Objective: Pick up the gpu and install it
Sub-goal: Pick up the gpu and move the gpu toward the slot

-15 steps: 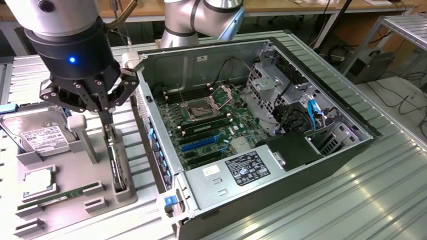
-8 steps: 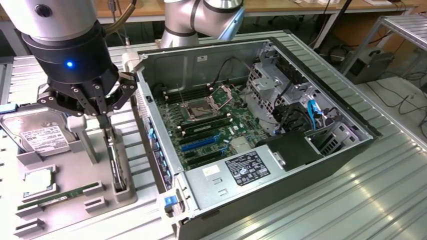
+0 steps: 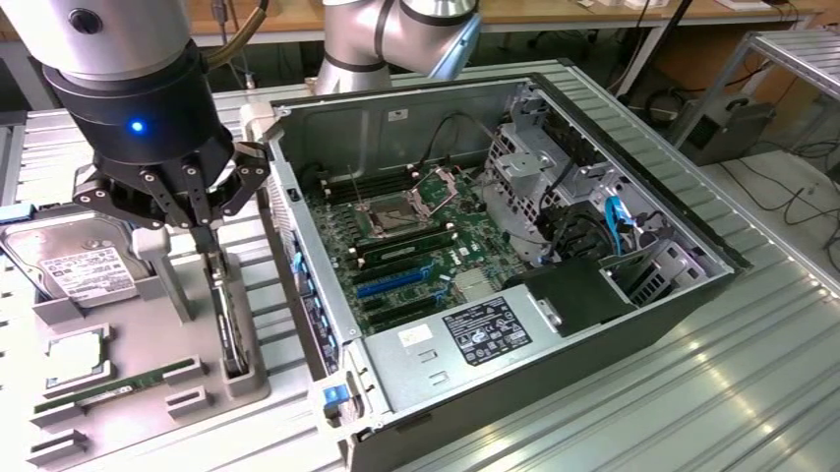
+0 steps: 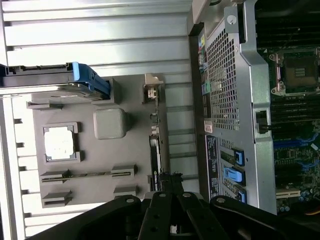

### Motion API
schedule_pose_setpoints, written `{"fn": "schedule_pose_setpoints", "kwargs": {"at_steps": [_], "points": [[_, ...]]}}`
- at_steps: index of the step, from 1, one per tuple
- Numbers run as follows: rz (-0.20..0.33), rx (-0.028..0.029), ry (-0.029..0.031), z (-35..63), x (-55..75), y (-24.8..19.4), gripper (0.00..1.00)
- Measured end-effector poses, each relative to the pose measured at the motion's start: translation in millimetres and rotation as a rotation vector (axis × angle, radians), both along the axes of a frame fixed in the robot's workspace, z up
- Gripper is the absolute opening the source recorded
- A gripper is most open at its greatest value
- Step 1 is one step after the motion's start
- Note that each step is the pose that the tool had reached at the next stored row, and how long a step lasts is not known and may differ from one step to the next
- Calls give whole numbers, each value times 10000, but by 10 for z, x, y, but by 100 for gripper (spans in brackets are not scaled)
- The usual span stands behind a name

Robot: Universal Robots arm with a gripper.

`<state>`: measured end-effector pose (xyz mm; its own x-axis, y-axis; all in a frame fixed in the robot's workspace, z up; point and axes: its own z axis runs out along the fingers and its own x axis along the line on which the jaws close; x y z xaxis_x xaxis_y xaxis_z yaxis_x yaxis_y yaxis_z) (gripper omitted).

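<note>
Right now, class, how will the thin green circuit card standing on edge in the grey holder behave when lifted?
The thin green circuit card looks flat and board-like, so probably stiff. Standing on edge in the grey holder, it may tip once freed.

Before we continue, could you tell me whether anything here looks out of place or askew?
Nothing stands out. The gpu stands on edge, straight, in its slot of the gray tray, with the gripper close over it.
</note>
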<state>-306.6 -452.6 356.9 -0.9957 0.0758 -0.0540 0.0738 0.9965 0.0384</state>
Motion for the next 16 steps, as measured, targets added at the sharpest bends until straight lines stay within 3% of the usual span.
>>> {"fn": "schedule_pose_setpoints", "kwargs": {"at_steps": [5,6,7,8,9,12,16], "points": [[0,0,4,0,0,0,11],[0,0,6,0,0,0,17],[0,0,7,0,0,0,29],[0,0,8,0,0,0,29],[1,0,9,0,0,0,36],[0,0,10,-4,1,0,36],[-15,-1,11,-79,-39,0,36]]}}
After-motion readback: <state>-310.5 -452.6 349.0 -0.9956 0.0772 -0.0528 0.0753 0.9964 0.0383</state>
